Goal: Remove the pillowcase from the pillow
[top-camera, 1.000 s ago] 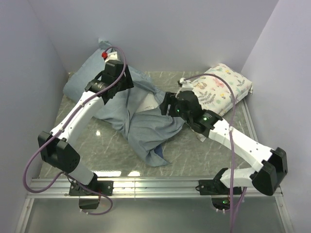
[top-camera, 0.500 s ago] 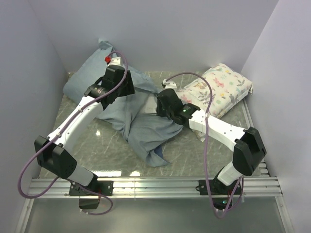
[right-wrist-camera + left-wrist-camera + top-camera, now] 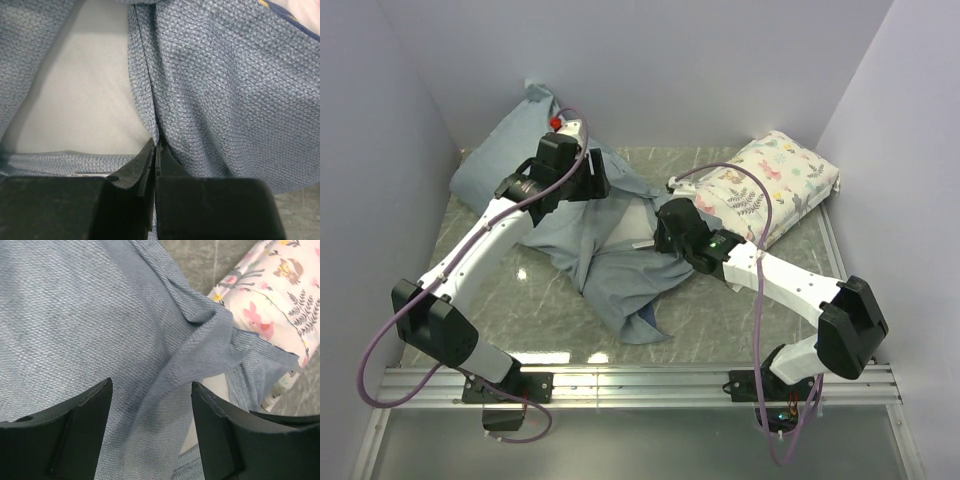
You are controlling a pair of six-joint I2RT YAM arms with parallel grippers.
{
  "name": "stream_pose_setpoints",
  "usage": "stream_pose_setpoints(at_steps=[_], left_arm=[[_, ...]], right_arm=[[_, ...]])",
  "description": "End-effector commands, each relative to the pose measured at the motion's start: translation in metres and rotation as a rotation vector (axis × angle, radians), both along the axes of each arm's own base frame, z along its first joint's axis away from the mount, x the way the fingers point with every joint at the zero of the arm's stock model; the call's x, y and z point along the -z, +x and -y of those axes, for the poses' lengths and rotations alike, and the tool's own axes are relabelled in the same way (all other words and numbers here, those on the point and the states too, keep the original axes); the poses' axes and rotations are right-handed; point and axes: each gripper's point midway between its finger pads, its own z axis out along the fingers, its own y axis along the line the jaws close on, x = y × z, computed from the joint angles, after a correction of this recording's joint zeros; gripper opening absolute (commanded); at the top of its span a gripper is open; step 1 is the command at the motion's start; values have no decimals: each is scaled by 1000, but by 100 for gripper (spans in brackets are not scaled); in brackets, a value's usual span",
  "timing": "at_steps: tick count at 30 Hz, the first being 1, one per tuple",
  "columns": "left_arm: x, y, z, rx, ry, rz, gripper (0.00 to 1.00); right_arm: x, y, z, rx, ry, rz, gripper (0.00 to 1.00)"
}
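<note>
Pillowcase [image 3: 610, 265], grey-blue side out, is lying bunched across the left and middle of the table [image 3: 705, 320], the white pillow [image 3: 634, 223] showing through its opening. Right end effector [image 3: 156, 145] is pinching the opening's hem, jaws closed on cloth; left end effector [image 3: 150, 405] is hovering wide apart over a ridge. Peeling seems midway; next, the hem needs drawing off the pillow. No writing is readable.

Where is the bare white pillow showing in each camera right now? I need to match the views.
Top external: the pillow is a white patch at centre, framed by the pillowcase.
Left wrist: the pillow is a pale sliver right of centre, under the fabric fold.
Right wrist: the pillow is a broad pale area on the left.
Shared landmark: the grey-blue pillowcase edge bordering the white, pinched by the right gripper.
</note>
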Motion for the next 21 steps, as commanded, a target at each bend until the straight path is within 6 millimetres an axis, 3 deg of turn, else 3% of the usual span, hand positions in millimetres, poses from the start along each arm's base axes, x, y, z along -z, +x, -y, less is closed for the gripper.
stream_pose_setpoints(at_steps=[1, 6, 10, 13, 21], left_arm=[[-39, -15, 12, 85, -54, 87, 70], [-57, -42, 20, 112, -51, 120, 70], [-66, -66, 42, 170, -118, 132, 67], [-54, -75, 57, 189, -147, 99, 65], [20, -69, 88, 190, -111, -25, 61]], right_arm=[[-12, -2, -4, -3, 52, 29, 0], [-14, -2, -8, -11, 76, 30, 0], [-15, -2, -10, -12, 105, 33, 0], [-17, -2, -12, -11, 132, 36, 0], [-17, -7, -2, 26, 185, 46, 0]])
